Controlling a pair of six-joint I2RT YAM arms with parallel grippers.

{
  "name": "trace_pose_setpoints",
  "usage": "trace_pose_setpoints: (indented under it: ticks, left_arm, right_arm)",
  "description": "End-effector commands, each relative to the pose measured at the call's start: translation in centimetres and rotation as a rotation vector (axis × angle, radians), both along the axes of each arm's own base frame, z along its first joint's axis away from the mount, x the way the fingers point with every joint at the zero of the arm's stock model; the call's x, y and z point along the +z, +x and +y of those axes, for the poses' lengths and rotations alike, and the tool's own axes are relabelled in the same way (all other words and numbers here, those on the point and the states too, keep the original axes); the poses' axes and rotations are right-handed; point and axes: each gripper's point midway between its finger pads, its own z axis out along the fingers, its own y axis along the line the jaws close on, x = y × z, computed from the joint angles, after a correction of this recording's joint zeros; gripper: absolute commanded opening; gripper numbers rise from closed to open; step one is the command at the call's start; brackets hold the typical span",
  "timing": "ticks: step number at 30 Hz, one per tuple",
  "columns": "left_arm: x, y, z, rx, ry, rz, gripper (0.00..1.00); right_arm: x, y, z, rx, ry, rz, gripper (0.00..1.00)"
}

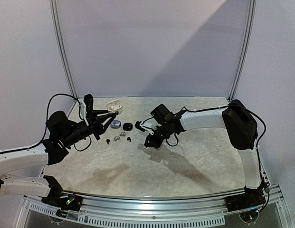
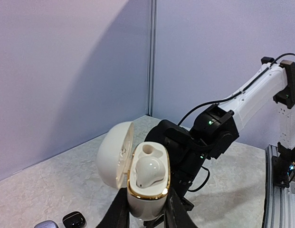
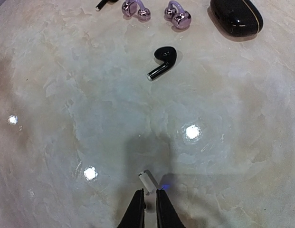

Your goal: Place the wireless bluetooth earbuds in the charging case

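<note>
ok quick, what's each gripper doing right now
left gripper: closed on the open white charging case, with one seated earbud inside
right gripper: closed on what looks like a small white earbud at its tips

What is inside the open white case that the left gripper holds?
One white earbud sits in the white case; the well beside it looks empty. The left gripper covers the case's lower body.

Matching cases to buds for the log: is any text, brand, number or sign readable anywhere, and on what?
No text can be read in any view.
White case, inside its lid: a faint mark, too blurred to read.
Black case: no lettering shows.
</note>
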Motion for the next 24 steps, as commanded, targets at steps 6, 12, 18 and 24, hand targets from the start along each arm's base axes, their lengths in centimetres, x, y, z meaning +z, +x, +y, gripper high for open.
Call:
trace_pose_setpoints:
  ticks: [6,12,18,24]
  left_arm:
    - [-0.6,0.3,0.0,0.000,0.023,0.011,0.00]
    - [-0.7,0.4,-0.1,-0.002,0.024,0.015,0.00]
    - [-0.8,0.4,0.0,0.002,0.028,0.016,0.00]
    - [-1.0,0.4,0.0,-0.001,0.031,0.019,0.00]
  right_arm:
    - [-0.4,1.3,0.3,-0.016,-0.009,-0.012,0.11]
    - [2.1,2.9,1.0,-0.054,0.066,-0.019,0.11]
    - [2.1,1.8,0.0,-0.003,0.059,-0.017,0.37]
    - [2.4,0.4,-1.1,0.052,0.089,-0.076,0.62]
